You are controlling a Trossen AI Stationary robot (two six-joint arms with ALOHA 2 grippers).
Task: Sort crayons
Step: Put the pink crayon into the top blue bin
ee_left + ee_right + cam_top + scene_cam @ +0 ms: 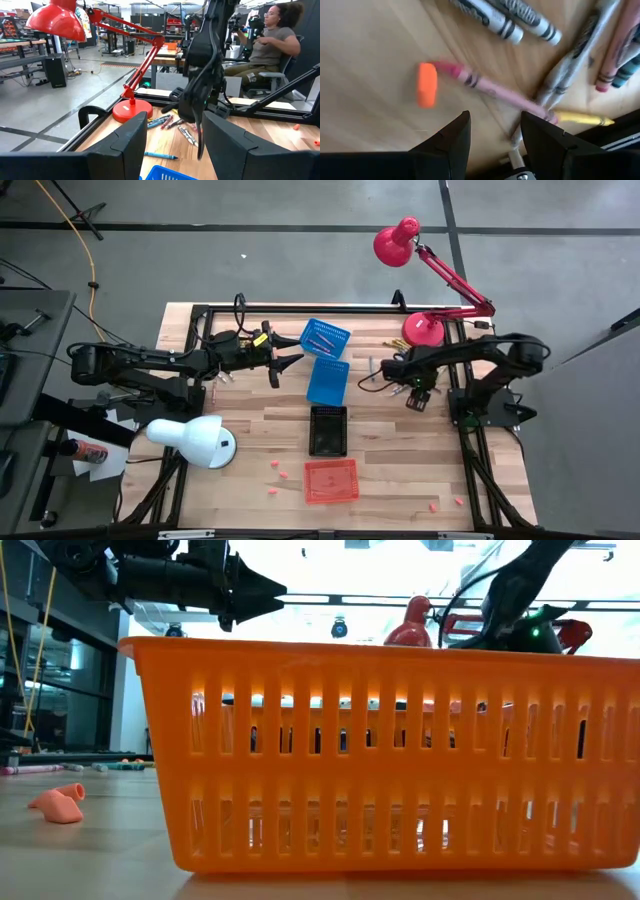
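Note:
Several crayons lie flat on the table by the red lamp's base: in the right wrist view a pink one (490, 90), grey ones (505, 17), a yellow one (580, 119) and a short orange stub (426, 84). They also show in the left wrist view (167, 121). My right gripper (495, 117) is open just above the pink crayon, pointing down; in the high view it is at the table's far right (377, 370). My left gripper (290, 352) is open and empty, held in the air left of the far blue basket (325, 337), which holds a few crayons.
A second blue basket (328, 380), a black basket (328, 430) and an orange-red basket (330, 480) stand in a row toward the near edge. A red lamp (425, 328) stands far right and a white lamp (190, 438) near left. Small pink bits (283, 474) lie near the front. A person (272, 35) sits beyond the table.

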